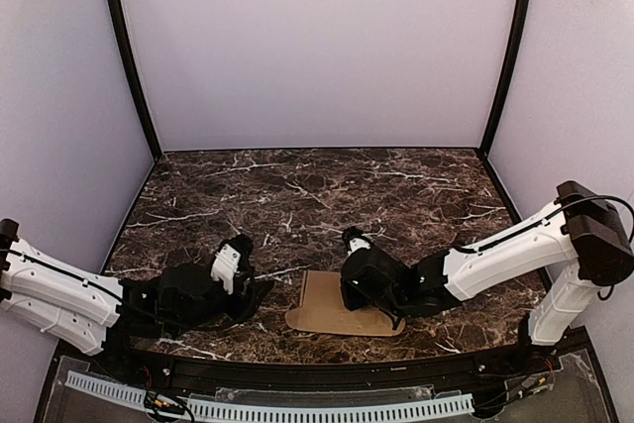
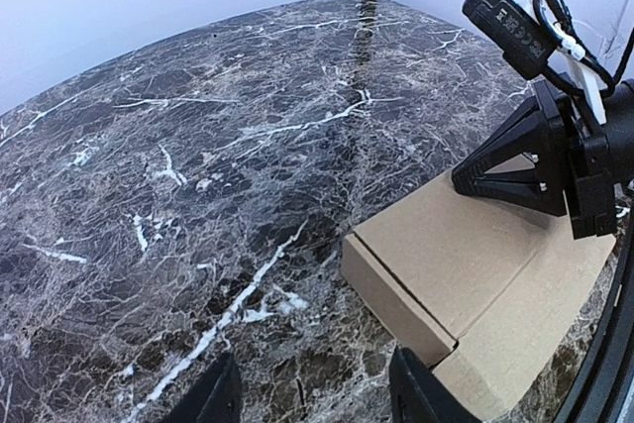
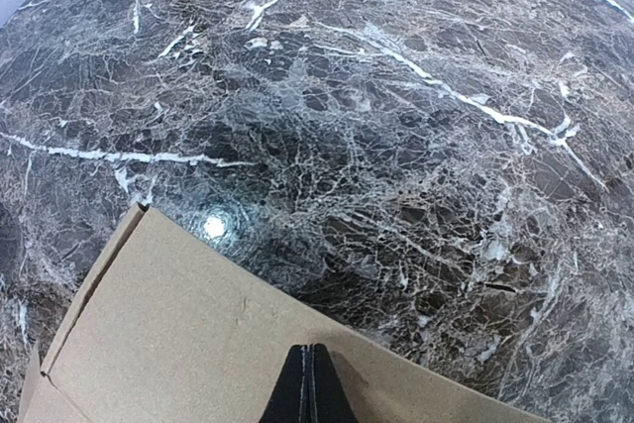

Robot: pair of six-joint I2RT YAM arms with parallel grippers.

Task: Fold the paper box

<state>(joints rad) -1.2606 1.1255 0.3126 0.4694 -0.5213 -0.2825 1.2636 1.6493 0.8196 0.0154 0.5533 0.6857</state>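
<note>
The paper box (image 1: 327, 309) is plain brown cardboard, lying low near the table's front edge. One panel is folded over and a short side wall (image 2: 396, 294) faces my left arm. My right gripper (image 1: 347, 292) is shut with nothing between the fingers, and its joined tips (image 3: 312, 383) rest on the box's top panel (image 3: 188, 344). It also shows in the left wrist view (image 2: 458, 180), pressed down on the cardboard (image 2: 475, 255). My left gripper (image 1: 260, 292) is open and empty, low over the marble just left of the box. Its fingers (image 2: 421, 388) straddle bare table (image 2: 198, 195).
The dark marble table (image 1: 317, 195) is enclosed by pale walls at the back and sides, with black corner posts (image 1: 129, 56). A white perforated strip (image 1: 267, 408) runs below the front edge.
</note>
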